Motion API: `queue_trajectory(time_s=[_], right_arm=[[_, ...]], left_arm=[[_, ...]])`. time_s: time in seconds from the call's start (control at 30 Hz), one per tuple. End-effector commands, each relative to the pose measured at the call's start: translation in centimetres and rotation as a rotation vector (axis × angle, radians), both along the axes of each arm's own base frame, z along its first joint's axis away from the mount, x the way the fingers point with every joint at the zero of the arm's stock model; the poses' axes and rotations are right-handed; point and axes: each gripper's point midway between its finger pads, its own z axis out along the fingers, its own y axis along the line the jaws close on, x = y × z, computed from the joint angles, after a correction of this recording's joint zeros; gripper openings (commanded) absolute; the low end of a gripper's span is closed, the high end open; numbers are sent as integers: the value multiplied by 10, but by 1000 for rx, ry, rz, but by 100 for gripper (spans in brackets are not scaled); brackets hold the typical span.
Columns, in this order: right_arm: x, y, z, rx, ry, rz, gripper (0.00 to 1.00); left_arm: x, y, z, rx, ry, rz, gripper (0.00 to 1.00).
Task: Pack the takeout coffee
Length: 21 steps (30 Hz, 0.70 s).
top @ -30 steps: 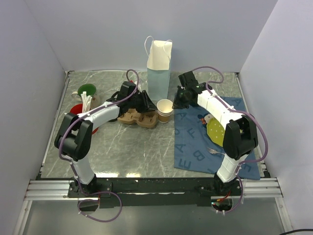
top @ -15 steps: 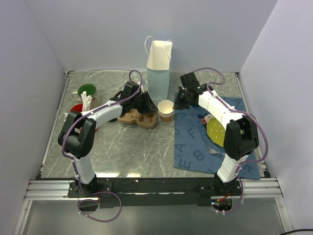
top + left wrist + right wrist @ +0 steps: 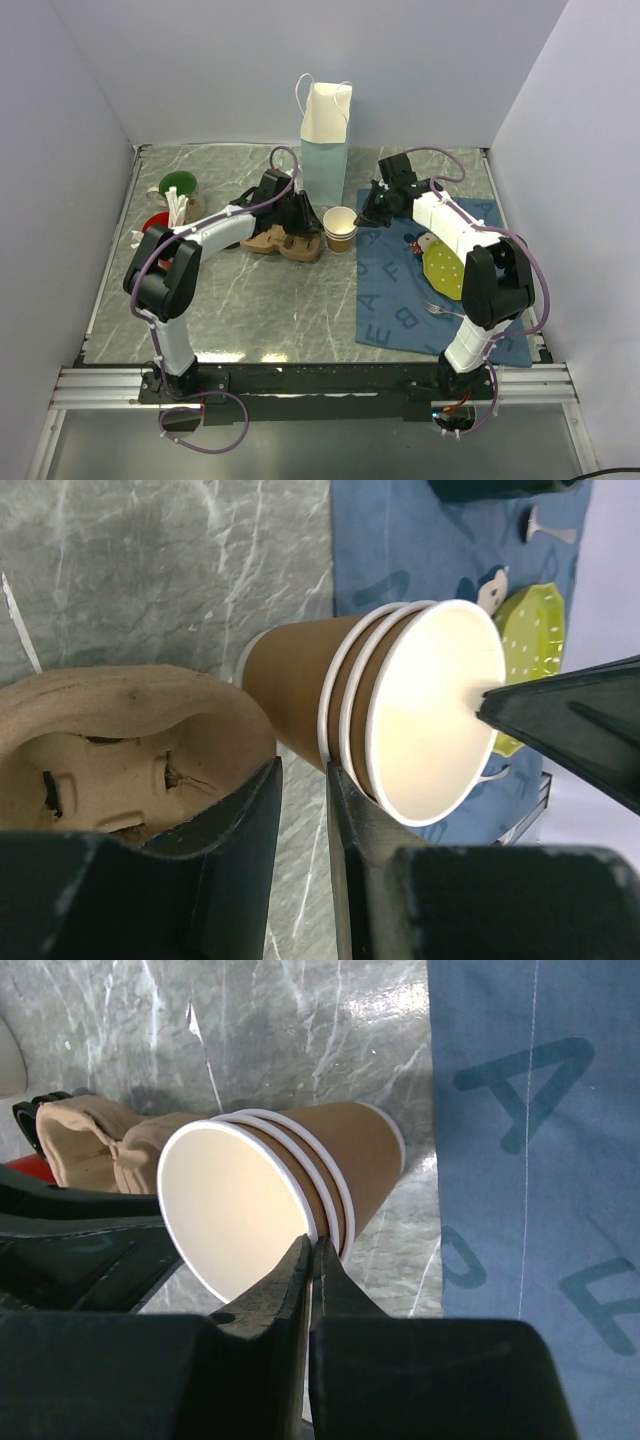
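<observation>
Bench (image 3: 260, 300): grey marble-pattern top, smooth, veined in white.

Item under task: paper cup stack (image 3: 340, 228), three tan kraft cups nested, cream-white inside, three white rolled rims showing one behind another. No lid fitted. No print or brand readable on the walls. The stack stands upright toward the back of the bench near its middle, just in front of the paper bag (image 3: 325, 130), at the left edge of the blue mat (image 3: 400, 300) and just beside the pulp carrier (image 3: 283, 242).

Right gripper (image 3: 312, 1250): clenched on the rim of the innermost cup (image 3: 235, 1210), one finger inside the wall and one outside.

Left gripper (image 3: 305, 775): fingers parted by a narrow gap with bare marble showing between them; nothing grasped. One finger lies against the side of the stack, the other at the carrier's edge.

Carrier: moulded brown fibre, rough, rounded wells. Bag: white paper with a pale blue lower half, looped handles, upright at the back edge. Mat: blue cloth printed with large capital letters, an A clearly legible. A lime-yellow plate (image 3: 443, 270) with white dots lies on it.
</observation>
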Motion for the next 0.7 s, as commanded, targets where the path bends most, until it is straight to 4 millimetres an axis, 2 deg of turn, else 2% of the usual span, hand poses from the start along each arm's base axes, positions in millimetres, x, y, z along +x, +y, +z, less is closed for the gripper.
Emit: queue_trajectory(time_s=[0.0, 0.3, 0.53, 0.67], right_arm=[[7, 10, 34, 92, -102, 20, 0], [5, 3, 28, 68, -74, -2, 0], [5, 1, 28, 53, -71, 0, 0], [5, 0, 29, 43, -71, 2, 0]], left_arm=[[7, -9, 11, 2, -46, -15, 30], [8, -12, 39, -38, -79, -22, 32], [6, -9, 35, -18, -77, -19, 31], [12, 0, 42, 37, -108, 2, 31]])
